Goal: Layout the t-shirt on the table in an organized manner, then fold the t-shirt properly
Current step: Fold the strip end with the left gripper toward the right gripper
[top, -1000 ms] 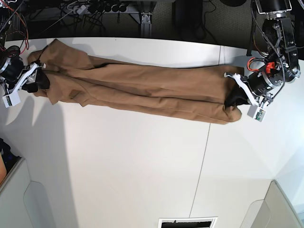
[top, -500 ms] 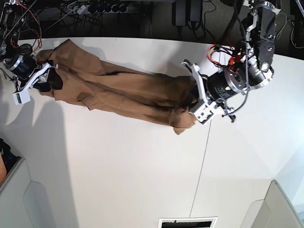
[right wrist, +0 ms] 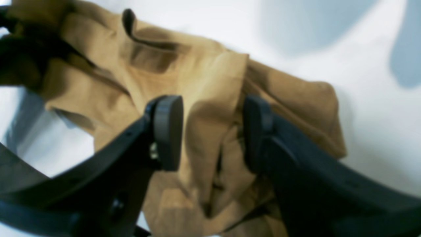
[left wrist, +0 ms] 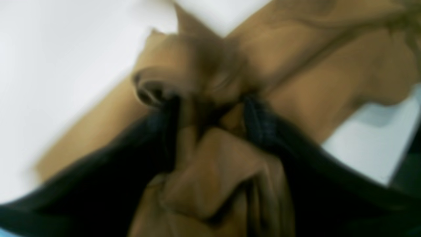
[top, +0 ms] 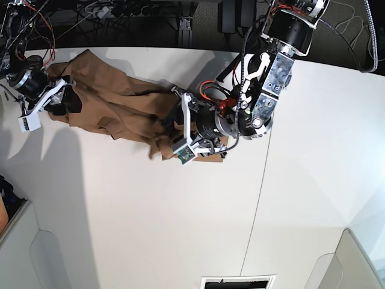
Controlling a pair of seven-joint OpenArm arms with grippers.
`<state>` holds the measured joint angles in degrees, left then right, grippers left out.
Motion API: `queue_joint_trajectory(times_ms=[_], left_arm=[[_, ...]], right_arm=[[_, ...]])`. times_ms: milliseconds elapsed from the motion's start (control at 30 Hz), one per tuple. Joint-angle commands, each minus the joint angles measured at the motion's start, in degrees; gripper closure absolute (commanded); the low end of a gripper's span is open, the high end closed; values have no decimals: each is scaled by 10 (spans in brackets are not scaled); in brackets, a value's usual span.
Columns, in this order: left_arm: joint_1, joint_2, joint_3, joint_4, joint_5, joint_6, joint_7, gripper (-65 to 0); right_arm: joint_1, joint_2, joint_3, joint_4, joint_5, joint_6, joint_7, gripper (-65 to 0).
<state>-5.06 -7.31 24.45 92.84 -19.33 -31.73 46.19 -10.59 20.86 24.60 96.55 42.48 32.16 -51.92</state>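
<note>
The tan t-shirt lies bunched and wrinkled on the far left part of the white table. My left gripper sits at the shirt's right end near the table's middle. In the blurred left wrist view its fingers stand apart, with loose folds of the t-shirt between them; left gripper. My right gripper is at the shirt's far left end. In the right wrist view the right gripper has its pads apart in front of a thick fold of the t-shirt.
A thin dark seam runs across the table right of centre. A vent slot sits at the front edge. Cables and gear line the space behind the far edge. Pale panels stand at the near left and near right corners.
My left arm swept leftward across the table, dragging the shirt's right end toward the middle and bunching the cloth. Its fingers now stand apart. The right gripper barely moved.
</note>
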Motion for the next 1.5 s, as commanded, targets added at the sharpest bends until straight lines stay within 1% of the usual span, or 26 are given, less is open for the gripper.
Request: queue_joint_trajectory(times_ms=[0,33,100,233,300,367,433,500,600,700,833,900,967,1033,1067,1100,1133,1167,1200,1233,1267,1333,1367,1467], left_arm=[[-8,2,13,7,-12,-2,-10,-377],[-7,2,27,7,-12,-1,-10,-376],[-8,3,49,8,-12,14,-13,-376],[-16,26,57,9,-12,16,-16,-376],[-22,39,57,10,-12,16,-16,-376],[-29,46,57,11,-37,16,-14,-376],[-34,46,55,18,-81,15,-13,-376],[-37,46,55,28,-111,13,-14,-376],[-37,46,46,43,-113,2,-14,-376],[-37,46,16,50,-117,-9,-14,-376],[-37,46,-47,51,-138,-14,-12,-376],[-37,45,-83,51,-139,-27,-3,-376],[-35,39,-115,51,-140,-37,5,-376],[-30,26,-137,51,-139,-41,5,-370],[-24,18,-143,51,-139,-41,5,-345],[-18,10,-146,51,-139,-41,4,-300],[-9,2,-147,51,-138,-43,3,-242],[0,-5,-147,51,-139,-51,3,-186],[11,-7,-147,50,-136,-60,3,-147],[24,-9,-147,50,-130,-67,3,-128],[35,-8,-147,50,-122,-67,3,-126],[55,-13,-147,50,-108,-67,2,-126],[63,-16,-148,50,-106,-66,2,-126],[78,-24,-167,51,-110,-64,-8,-126]], right_arm=[[6,8,14,11,9,2,10,-293],[6,9,23,11,9,2,10,-293],[6,9,49,11,9,0,11,-293],[5,9,115,11,9,-3,10,-296],[5,9,143,10,11,-2,9,-337],[5,9,153,9,10,-2,9,-402],[2,9,148,3,10,-2,8,-444],[-1,9,136,-13,10,-2,7,-446],[-1,9,114,-52,11,-2,15,-446],[-1,9,86,-84,23,2,17,-446],[-4,8,47,-94,37,7,17,-445],[-3,3,35,-91,40,7,18,-445],[-4,-4,31,-85,40,7,17,-445],[-4,-11,31,-83,38,7,17,-445],[-4,-14,31,-83,39,7,17,-445],[-4,-17,31,-83,39,7,17,-445],[-4,-20,31,-83,39,7,17,-443],[-4,-21,31,-83,39,7,18,-442],[-3,-22,31,-83,39,7,19,-427],[-2,-22,31,-83,39,7,19,-373],[-2,-21,31,-83,39,7,22,-282],[1,-21,31,-83,38,7,24,-48],[4,-21,31,-83,36,7,24,0],[12,-20,31,-83,8,7,32,0]])
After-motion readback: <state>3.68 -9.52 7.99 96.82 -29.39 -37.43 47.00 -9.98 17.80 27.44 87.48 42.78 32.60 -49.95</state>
